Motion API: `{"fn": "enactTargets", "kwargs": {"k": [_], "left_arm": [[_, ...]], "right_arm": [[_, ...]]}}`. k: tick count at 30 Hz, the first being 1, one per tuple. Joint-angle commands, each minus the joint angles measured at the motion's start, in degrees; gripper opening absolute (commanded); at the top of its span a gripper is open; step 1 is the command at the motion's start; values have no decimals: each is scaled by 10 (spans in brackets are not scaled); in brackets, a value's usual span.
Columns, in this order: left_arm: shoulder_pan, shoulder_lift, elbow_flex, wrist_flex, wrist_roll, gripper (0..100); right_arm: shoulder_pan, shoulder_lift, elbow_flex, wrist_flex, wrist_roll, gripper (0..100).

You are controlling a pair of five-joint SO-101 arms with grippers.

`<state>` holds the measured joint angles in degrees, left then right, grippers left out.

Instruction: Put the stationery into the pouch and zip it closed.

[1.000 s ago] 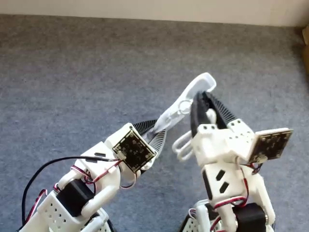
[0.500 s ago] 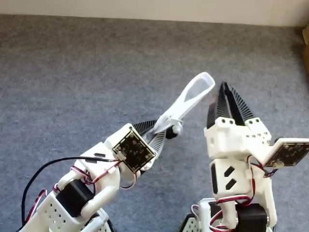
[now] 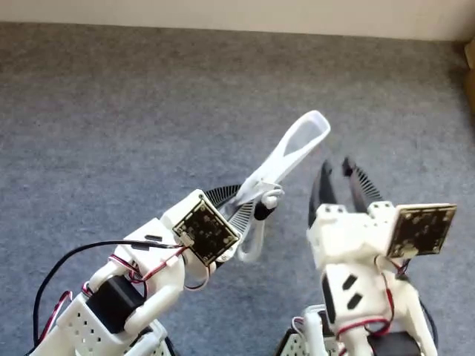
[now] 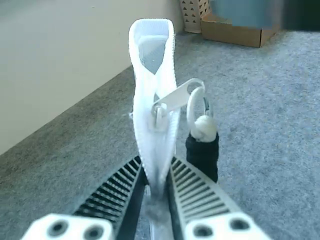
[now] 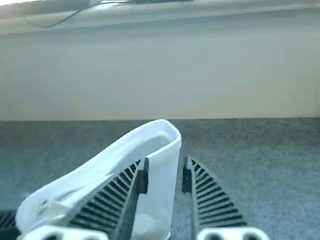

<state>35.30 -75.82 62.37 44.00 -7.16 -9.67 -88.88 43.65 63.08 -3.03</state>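
Left gripper (image 3: pixel 234 206): jaws clamped on the lower end of the pouch, near the middle of the high view.
Pouch (image 3: pixel 288 156): translucent white, held edge-on off the floor, rising from the left jaws toward 1 o'clock; its rounded end is the farthest point.
Zip pull (image 4: pixel 176 98): metal tab partway up the pouch's edge, sticking out sideways, with a wire ring (image 4: pixel 196 102) through it.
Cord end (image 4: pixel 202 150): white knot over a black sleeve, hanging from the ring just beside one left finger.
Right gripper (image 3: pixel 338 173): jaws parted with nothing between them, at about 4 o'clock from the pouch's tip and close to it, not touching. In the right wrist view the pouch lies beyond the gap.
Grey carpet (image 3: pixel 111 111): bare, wide room from 9 o'clock round to 12 o'clock, and a smaller stretch at 2 o'clock.
Far edge: a pale wall strip (image 3: pixel 223 11) bounds the carpet at 12 o'clock.
Side edge: a cardboard box (image 4: pixel 235 31) sits against the wall; a brown sliver of something (image 3: pixel 470 74) meets the frame at 3 o'clock.
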Motion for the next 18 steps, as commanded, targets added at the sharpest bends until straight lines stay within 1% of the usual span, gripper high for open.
{"fn": "enactTargets", "kwargs": {"k": [1,4,8,10,18], "left_arm": [[-16,0,4,9,-2,5],[-16,0,4,9,-2,5],[-16,0,4,9,-3,5],[-16,0,4,9,-3,5],[-16,0,4,10,-3,5]], "right_arm": [[-59,8,-60,70,24,112],[-117,8,-83,131,24,115],[-197,8,-87,172,20,166],[-214,8,-87,160,20,171],[-217,8,11,51,19,170]]}}
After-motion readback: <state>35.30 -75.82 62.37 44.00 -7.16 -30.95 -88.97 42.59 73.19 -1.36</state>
